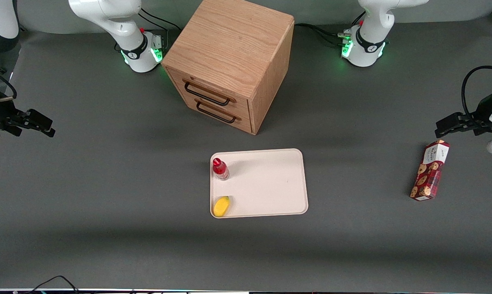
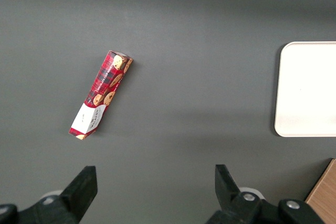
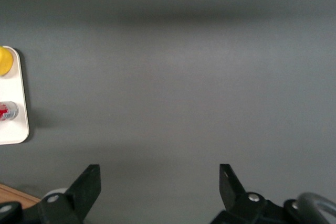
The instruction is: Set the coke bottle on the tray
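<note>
The coke bottle (image 1: 220,168), small and red with a red cap and clear base, stands upright on the cream-white tray (image 1: 270,183), in the tray's corner toward the working arm's end and nearer the drawer cabinet. It also shows in the right wrist view (image 3: 7,112) on the tray's edge (image 3: 21,124). My right gripper (image 1: 46,124) hovers over bare table at the working arm's end, well away from the tray. It is open and empty, its fingers (image 3: 89,182) wide apart over grey table.
A yellow object (image 1: 221,206) lies on the tray, nearer the front camera than the bottle. A wooden two-drawer cabinet (image 1: 229,61) stands farther from the camera than the tray. A red cookie box (image 1: 430,170) lies toward the parked arm's end.
</note>
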